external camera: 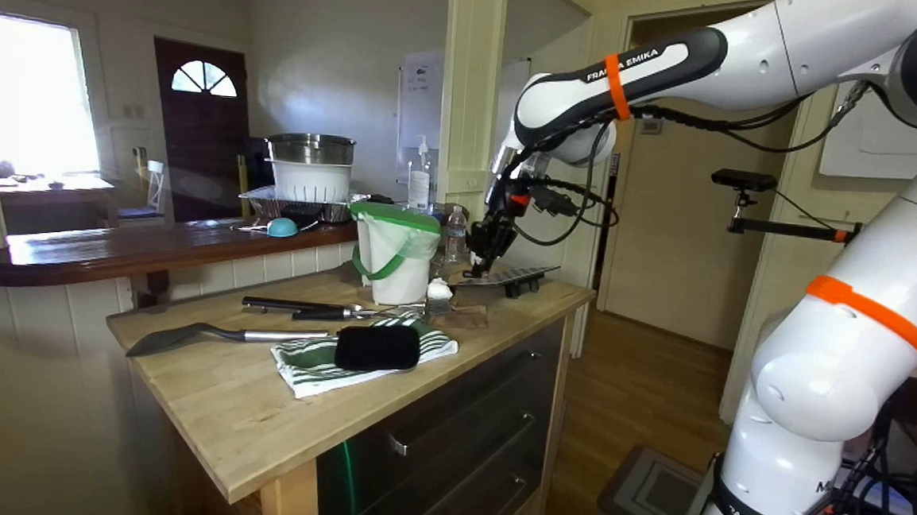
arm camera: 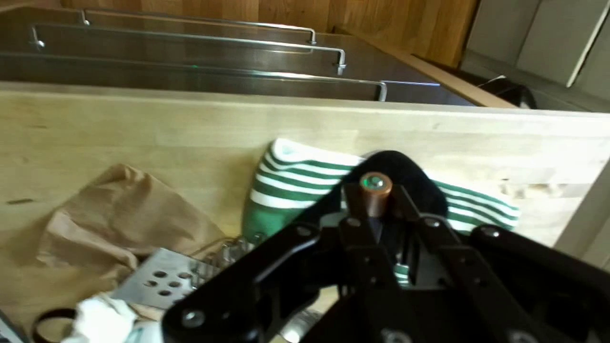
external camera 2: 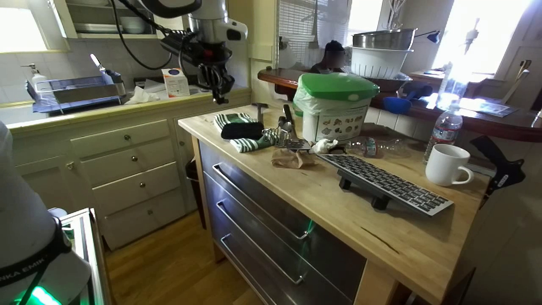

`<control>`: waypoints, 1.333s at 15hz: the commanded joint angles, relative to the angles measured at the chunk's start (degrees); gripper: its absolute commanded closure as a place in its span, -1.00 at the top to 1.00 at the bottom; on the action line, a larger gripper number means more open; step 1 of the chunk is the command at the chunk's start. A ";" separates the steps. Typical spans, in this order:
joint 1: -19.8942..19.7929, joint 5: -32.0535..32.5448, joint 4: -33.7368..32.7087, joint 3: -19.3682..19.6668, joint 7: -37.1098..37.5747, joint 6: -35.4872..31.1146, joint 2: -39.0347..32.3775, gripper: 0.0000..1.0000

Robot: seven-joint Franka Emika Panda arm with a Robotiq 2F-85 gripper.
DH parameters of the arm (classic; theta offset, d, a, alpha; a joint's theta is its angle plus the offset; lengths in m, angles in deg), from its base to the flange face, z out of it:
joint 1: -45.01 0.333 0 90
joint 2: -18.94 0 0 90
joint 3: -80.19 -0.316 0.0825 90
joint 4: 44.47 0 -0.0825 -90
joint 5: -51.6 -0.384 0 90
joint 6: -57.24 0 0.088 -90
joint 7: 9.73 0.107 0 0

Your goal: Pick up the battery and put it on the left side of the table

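In the wrist view the battery, with a copper-coloured end and a dark body, is held between the two fingertips of my gripper. The gripper is shut on it, and the battery's copper end shows at the tips. In both exterior views my gripper is above the table's level; the battery is too small to make out there. The table is a counter with a light beige top, also in view here and in the wrist view. In the wrist view the gripper is over a striped towel.
On the table are a green-and-white towel with a black pad, a green-lidded bin, a spatula, a brown paper piece, a raised keyboard, a mug and an upright bottle.
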 commanded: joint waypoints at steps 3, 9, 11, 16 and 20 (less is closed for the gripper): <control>3.49 -2.10 -3.10 -1.49 -2.32 0.17 -1.56 -0.67; 5.47 -2.31 -6.98 -1.74 -10.72 -6.63 -8.36 -0.92; 7.32 -3.07 -11.30 -3.31 -13.54 -13.57 -14.48 -0.92; 8.02 -1.49 -24.15 -7.22 -23.95 -27.38 -30.69 -0.92; 3.78 -2.09 -34.94 -12.44 -36.89 -31.19 -41.53 -0.92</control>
